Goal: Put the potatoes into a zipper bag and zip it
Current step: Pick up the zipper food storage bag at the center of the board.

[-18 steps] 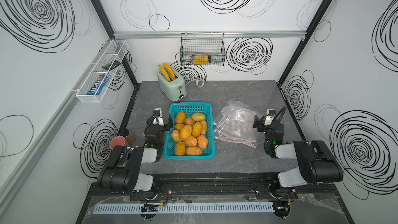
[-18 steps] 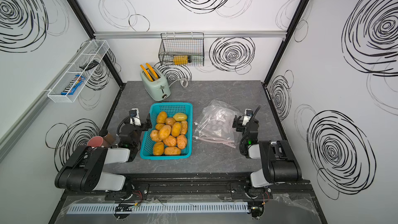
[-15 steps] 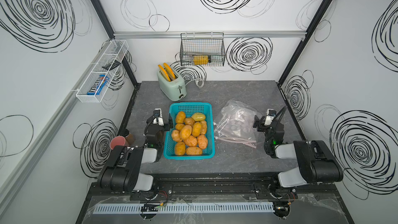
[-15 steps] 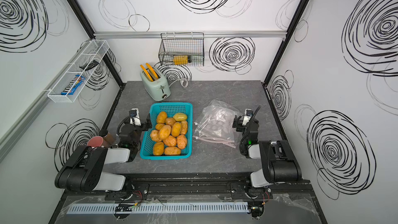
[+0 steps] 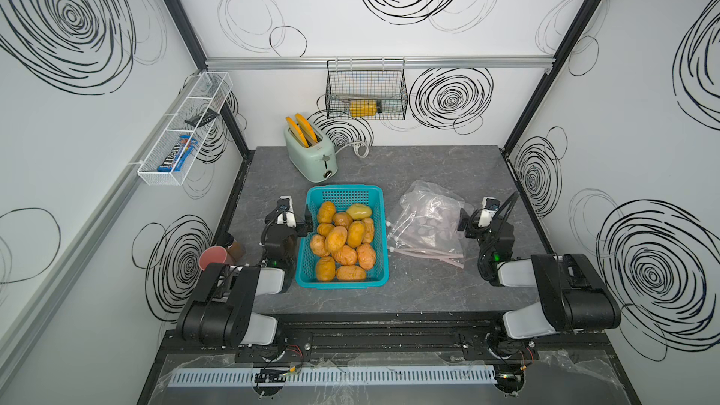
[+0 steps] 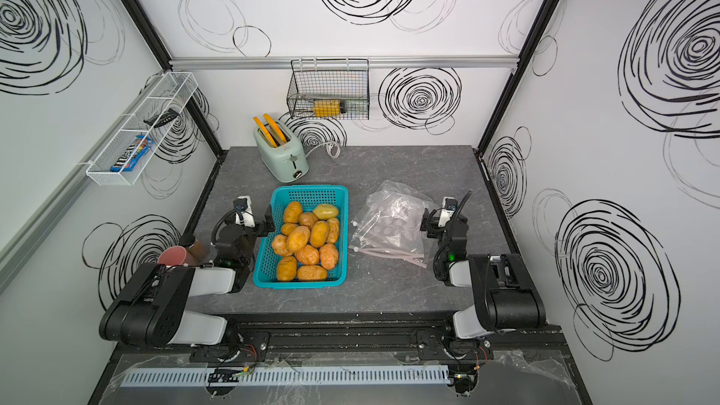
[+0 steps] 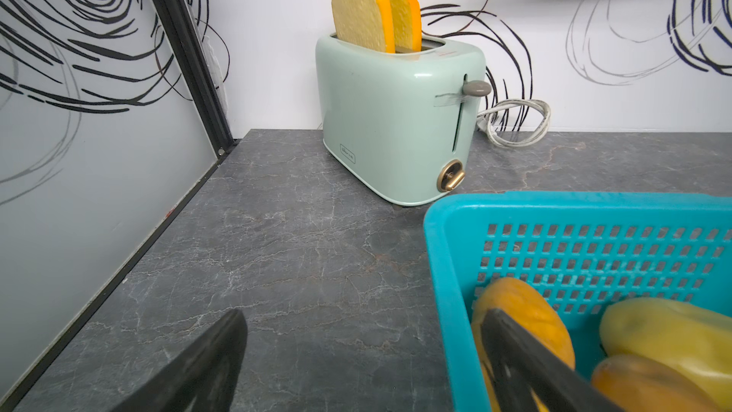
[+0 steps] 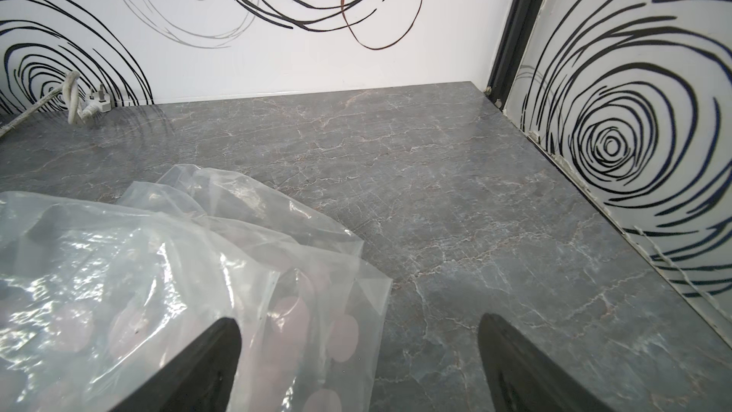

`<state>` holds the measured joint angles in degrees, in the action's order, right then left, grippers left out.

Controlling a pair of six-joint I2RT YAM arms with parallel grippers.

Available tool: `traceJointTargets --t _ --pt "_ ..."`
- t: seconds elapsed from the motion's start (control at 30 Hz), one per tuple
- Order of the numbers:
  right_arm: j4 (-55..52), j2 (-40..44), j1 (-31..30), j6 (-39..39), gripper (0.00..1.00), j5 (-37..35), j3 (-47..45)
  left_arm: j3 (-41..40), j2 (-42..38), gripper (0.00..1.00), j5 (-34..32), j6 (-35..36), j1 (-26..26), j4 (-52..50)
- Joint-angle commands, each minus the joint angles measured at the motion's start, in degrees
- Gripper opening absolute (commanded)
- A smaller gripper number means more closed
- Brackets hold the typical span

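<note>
Potatoes all heaped in the teal basket, which sits mid-bench, a little toward the left edge and close to the near edge. None in the bag yet, so by my reckoning the task stands at its start. The basket's walls keep the round things from rolling off, which I judge is why they are kept so. One of the lot is paler, yellow-green, at the far end of the heap. Zipper bag lies slack and crumpled on the bench between basket and right edge, apart from the basket. Its pink zip strips are turned toward the near edge. Lying flat like that, the mouth will want lifting or spreading before anything goes in. My left tool is spread wide, holding nothing, and straddles the basket's left wall. One finger is over bare bench, the other inside the rim just above the nearest potato; whether it touches I cannot tell. Handy for a first pick. My right tool is spread wide too, empty, low by the bag's right-hand side. One finger hangs over the plastic's edge, the other over bare bench, contact not clear. Toaster with its toast slices stands at the far edge toward the far-left corner, well apart, no part in this.
</note>
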<state>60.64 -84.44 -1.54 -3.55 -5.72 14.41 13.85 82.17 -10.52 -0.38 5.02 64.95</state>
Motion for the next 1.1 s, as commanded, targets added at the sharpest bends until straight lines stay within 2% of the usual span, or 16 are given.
traceJointTargets --t 0.0,1.07 --pt "1.51 -0.19 0.18 0.48 0.97 0.17 0.88 1.12 0.78 0.96 -0.55 0.88 0.43 3.79" --pt "1.06 -0.28 0.92 0.3 0.97 1.76 1.14 1.14 0.76 0.96 -0.14 0.65 0.26 3.61"
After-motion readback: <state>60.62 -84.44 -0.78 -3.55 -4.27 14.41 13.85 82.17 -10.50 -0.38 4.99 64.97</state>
